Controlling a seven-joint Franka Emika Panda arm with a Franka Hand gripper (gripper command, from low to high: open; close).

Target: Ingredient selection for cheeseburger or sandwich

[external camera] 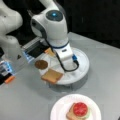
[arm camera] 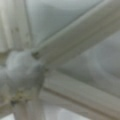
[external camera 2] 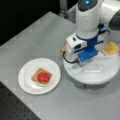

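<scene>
On the white paper plate lies the sandwich: a brown toast square with a green leaf and a red disc on top. Other ingredients sit in the white round divided tray: a toast square, a dark brown patty and a yellow-orange cheese square. My gripper is lowered into the tray's middle, with its fingertips hidden under the hand. The wrist view shows only the tray's white divider ribs close up.
The tray stands on a grey table, with the plate beside it. The arm's base and a small orange item are at a front view's left. A dark mat borders the table at a front view's bottom left.
</scene>
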